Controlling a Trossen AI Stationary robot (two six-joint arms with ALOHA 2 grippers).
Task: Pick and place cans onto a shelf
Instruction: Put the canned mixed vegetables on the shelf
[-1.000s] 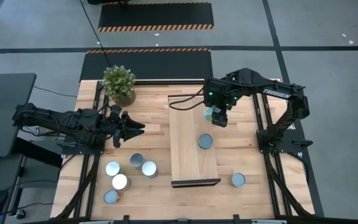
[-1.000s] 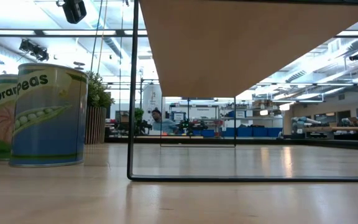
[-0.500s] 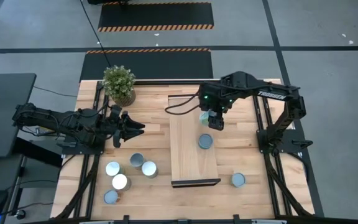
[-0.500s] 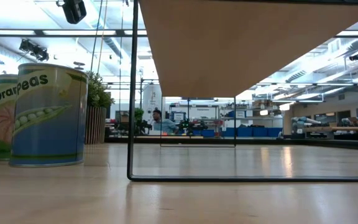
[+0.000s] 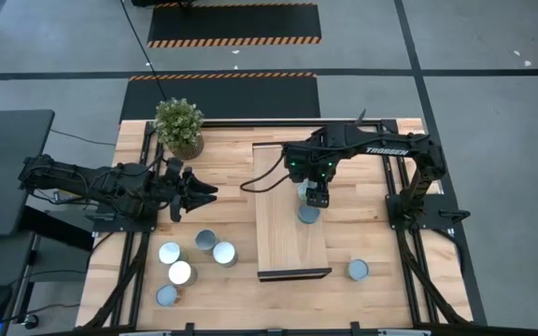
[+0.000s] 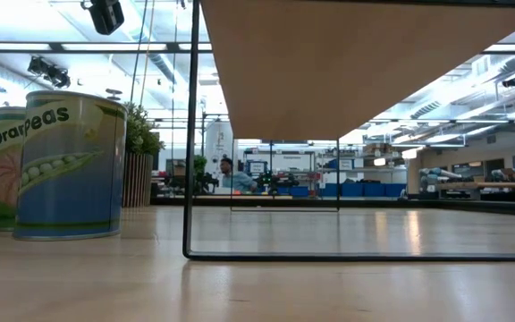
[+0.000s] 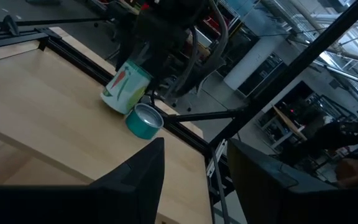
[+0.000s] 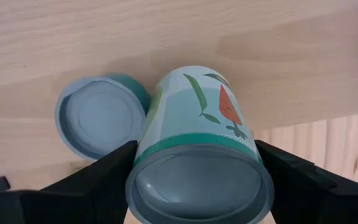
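Note:
My right gripper [image 5: 313, 193] hangs over the light-wood shelf [image 5: 283, 238], shut on a carrot-label can [image 8: 197, 130], also seen in the left wrist view [image 7: 126, 87]. Close beside it a teal can [image 5: 307, 215] stands on its base on the shelf. Several more cans [image 5: 205, 241] stand on the tabletop at the near left, and one [image 5: 358, 270] stands at the near right. My left gripper [image 5: 202, 191] waits level at the table's left, open and with nothing between its fingers. My right gripper pinches the carrot can between its two fingers [image 8: 98, 180], one on each opposite side of the wall [image 8: 143, 155] near the top rim. The fingers come from above, pointing down. The can hangs upright over the shelf, next to the teal can.
A potted plant [image 5: 178, 126] stands at the far left of the table. In the low view a peas can [image 6: 68, 165] and another can behind it [image 6: 3, 170] stand left of the shelf's thin black leg [image 6: 188, 134]. Bare plank lies near of the teal can.
My right gripper has carried the carrot can toward the table's near edge and a little left, sinking as it went. It was over the shelf's far right corner and now hangs over the plank beside the teal can. The can has stayed upright.

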